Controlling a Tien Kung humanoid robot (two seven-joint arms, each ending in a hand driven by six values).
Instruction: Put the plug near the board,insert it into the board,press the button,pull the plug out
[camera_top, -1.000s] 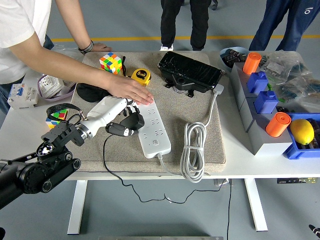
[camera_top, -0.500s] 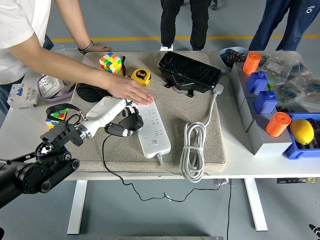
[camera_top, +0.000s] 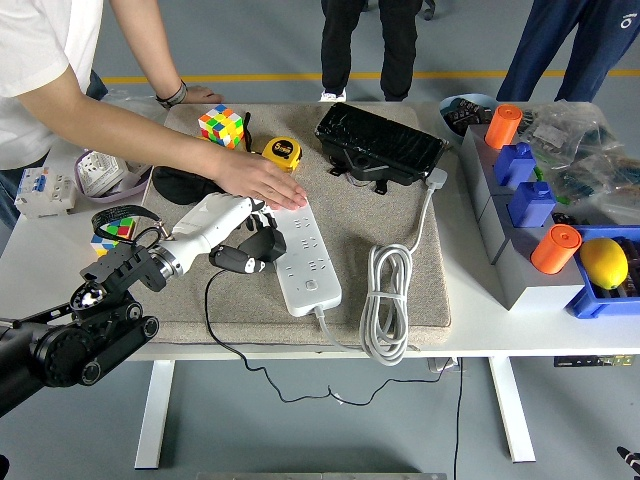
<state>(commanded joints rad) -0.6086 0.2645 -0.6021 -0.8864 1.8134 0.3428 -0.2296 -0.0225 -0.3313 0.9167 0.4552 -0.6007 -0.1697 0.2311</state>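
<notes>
The left robot hand grips the black plug, fingers curled around it, right at the left edge of the white power strip on the beige mat. A person's hand presses flat on the strip's far end.

The board is white; the plug is black with a black cord; the left hand is white and black; the mat is sandy grey; the tape measure is yellow; the cube has many colours; the lemon is yellow in a blue bin.
</notes>
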